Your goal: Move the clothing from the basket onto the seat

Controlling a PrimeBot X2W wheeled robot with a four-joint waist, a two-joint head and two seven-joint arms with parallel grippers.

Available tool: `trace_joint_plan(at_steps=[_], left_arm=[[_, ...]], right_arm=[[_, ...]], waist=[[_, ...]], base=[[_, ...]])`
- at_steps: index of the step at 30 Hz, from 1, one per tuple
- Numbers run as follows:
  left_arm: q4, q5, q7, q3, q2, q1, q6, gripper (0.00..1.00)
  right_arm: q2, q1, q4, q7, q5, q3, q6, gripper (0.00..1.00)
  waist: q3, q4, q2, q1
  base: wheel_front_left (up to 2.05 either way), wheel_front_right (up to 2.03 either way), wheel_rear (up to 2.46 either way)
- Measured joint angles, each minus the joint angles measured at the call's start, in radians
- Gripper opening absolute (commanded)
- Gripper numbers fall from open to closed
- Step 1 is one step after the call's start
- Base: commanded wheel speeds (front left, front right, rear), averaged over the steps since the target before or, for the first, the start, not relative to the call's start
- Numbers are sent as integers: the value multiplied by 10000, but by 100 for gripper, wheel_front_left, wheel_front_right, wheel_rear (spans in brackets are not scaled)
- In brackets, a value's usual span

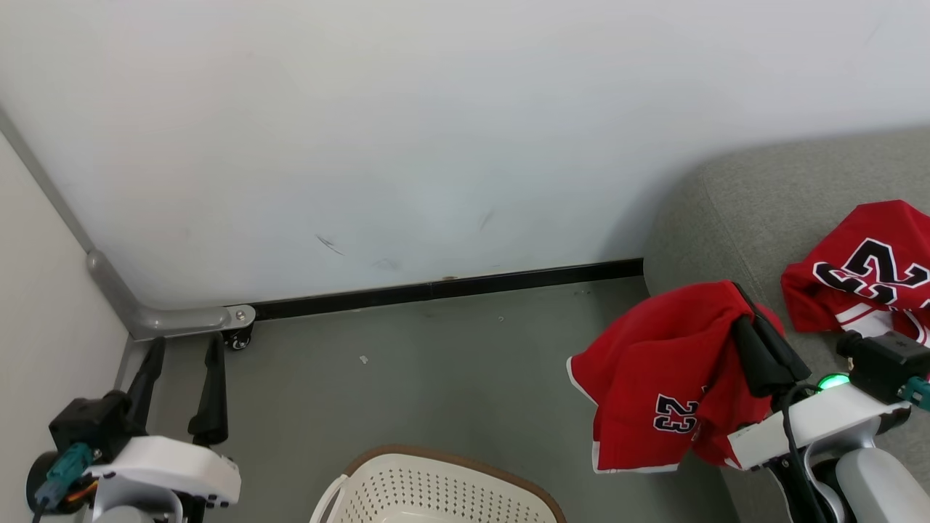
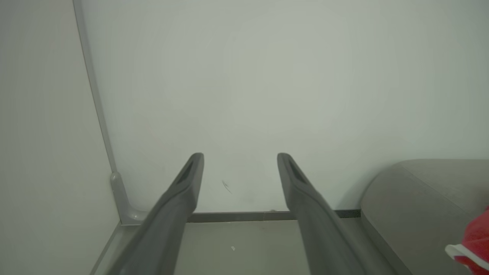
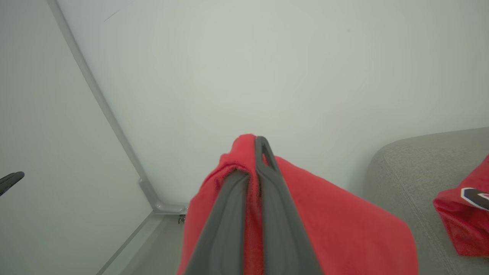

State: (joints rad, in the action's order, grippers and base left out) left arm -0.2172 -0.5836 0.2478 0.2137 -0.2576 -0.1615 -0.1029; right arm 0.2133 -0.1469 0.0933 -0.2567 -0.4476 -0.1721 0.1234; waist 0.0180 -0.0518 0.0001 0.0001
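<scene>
Two garments: far garment [image 1: 857,269] lying on the sofa [image 1: 726,211], near garment [image 1: 654,363] hanging by its upper right edge in clenched right fingers [image 3: 277,214]; left fingers [image 2: 179,206] released.

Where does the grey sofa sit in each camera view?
Head view: the sofa lies along the right edge, mid-height downward.
Left wrist view: the sofa is in the lower right corner.
Right wrist view: the sofa is at lower right, past the held red garment.
Shared landmark: the grey corner post at the wall's foot, left of centre everywhere.
</scene>
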Motion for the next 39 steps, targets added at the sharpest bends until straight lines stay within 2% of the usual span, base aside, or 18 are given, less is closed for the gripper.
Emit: trace_joint_plan(at_steps=[21, 39], left_arm=[[36, 150, 4, -362, 148, 620, 102, 100], [36, 500, 15, 17, 489, 463, 644, 100]], right_arm=[[-209, 494, -568, 2, 316, 410, 0, 0], [-587, 1330, -1402, 0, 920, 1992, 0, 0]], waist=[[-22, -118, 0, -1], [-148, -759, 0, 0]], base=[[0, 0, 0], [0, 0, 0]])
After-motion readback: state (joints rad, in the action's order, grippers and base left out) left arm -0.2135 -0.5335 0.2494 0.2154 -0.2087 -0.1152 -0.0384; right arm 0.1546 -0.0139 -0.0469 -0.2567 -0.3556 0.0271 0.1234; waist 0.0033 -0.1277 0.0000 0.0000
